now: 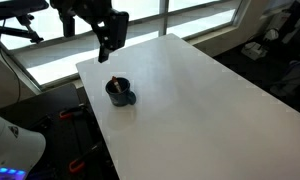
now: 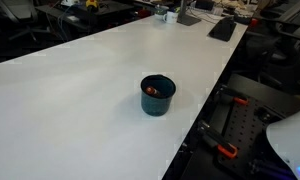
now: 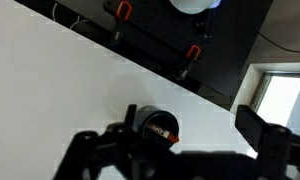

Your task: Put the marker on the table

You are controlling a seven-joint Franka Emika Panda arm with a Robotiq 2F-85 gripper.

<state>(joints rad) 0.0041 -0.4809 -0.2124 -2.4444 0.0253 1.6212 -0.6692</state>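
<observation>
The dark blue-black cup (image 1: 119,93) stands on the white table (image 1: 200,100) near one long edge; it shows in both exterior views (image 2: 157,96). The marker (image 3: 162,130) lies inside the cup, light with a reddish end, and shows faintly in both exterior views (image 2: 151,90), leaning against the wall (image 1: 114,84). My gripper (image 1: 107,40) hangs open and empty well above the table, up and behind the cup. In the wrist view its two fingers (image 3: 190,120) stand apart, with the cup (image 3: 150,122) by one finger. The gripper is out of one exterior view.
The table edge (image 2: 205,110) runs close by the cup, with a dark floor and red-handled clamps (image 3: 193,55) below it. Windows (image 1: 50,40) stand behind the arm. Desk clutter and a keyboard (image 2: 222,28) lie at the table's far end.
</observation>
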